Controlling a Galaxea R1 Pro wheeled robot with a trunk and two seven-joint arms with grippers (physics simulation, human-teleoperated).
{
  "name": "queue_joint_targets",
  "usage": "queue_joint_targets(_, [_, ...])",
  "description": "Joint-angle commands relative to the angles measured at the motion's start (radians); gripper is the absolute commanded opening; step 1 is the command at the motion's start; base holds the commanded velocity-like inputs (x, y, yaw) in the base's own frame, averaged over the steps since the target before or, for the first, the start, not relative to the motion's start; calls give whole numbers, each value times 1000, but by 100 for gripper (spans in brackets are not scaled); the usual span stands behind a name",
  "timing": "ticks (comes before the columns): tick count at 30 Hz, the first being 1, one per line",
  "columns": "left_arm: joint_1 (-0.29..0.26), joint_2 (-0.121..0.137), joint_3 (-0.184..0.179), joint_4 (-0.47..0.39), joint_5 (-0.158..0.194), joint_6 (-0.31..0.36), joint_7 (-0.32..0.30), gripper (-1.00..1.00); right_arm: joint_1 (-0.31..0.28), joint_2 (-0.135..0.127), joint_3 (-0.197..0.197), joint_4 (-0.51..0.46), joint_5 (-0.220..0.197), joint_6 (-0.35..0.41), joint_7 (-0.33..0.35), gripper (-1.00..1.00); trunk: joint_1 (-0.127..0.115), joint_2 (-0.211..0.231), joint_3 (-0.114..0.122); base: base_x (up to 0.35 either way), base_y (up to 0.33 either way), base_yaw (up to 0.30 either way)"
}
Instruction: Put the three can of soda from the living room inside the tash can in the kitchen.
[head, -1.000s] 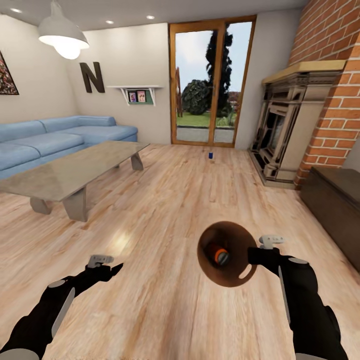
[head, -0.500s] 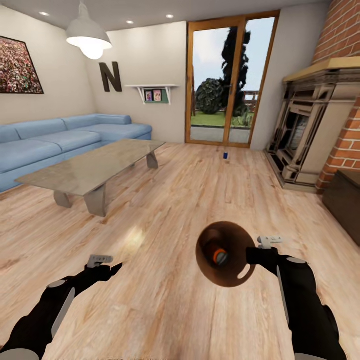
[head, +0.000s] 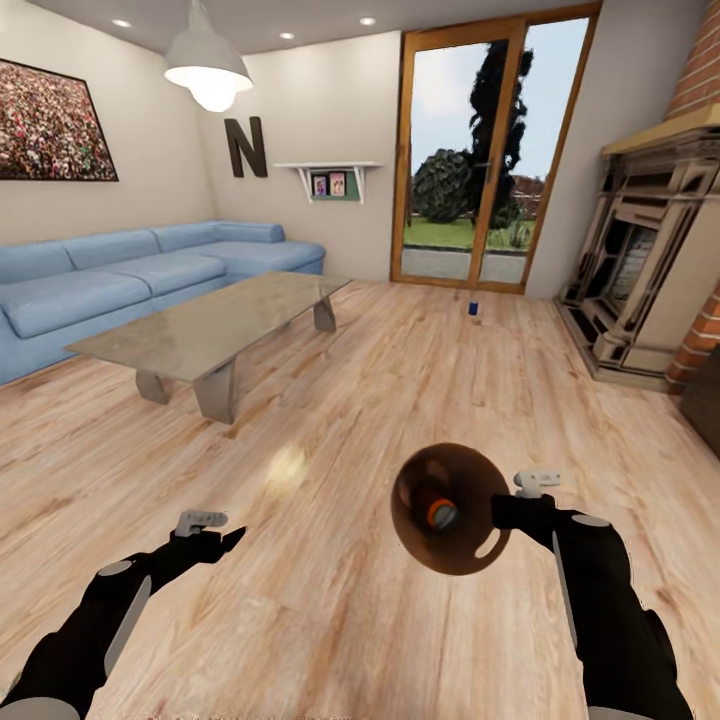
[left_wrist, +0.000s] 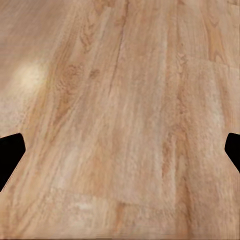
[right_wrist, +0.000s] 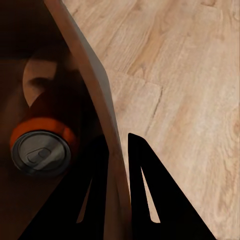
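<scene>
One orange can inside bin, right jaws gripping rim.

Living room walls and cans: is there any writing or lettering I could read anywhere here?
"N": a big dark letter mounted on the far wall.
Orange can inside the bin: no readable label.
Blue can on the floor: too small to read.
Shelf pictures: too small.

Head camera overlooks the wood floor; both wrist cameras face it closely.
</scene>
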Motion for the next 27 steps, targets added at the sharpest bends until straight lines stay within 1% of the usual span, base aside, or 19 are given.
queue_joint_targets(1, [0,0,0,0,0,0,0,100,0,0,0,0,-21,3,7,-100,0,0,-1,0,137,136])
queue_joint_targets(6, [0,-1,0,-2,1,0,0,100,0,0,1,5,-22,3,9,-100,0,0,-5,87,158,97])
queue_joint_targets(10, [0,-3,0,-4,1,0,0,100,2,0,1,5,-24,3,10,-100,0,0,-5,52,56,20])
queue_joint_targets(18, [0,-8,0,-7,1,0,0,100,8,0,1,5,-24,2,11,-100,-4,2,25,8,9,3])
queue_joint_targets(27, [0,-7,0,-7,1,0,-1,100,10,0,2,5,-24,2,11,-100,-8,4,60,0,0,0])
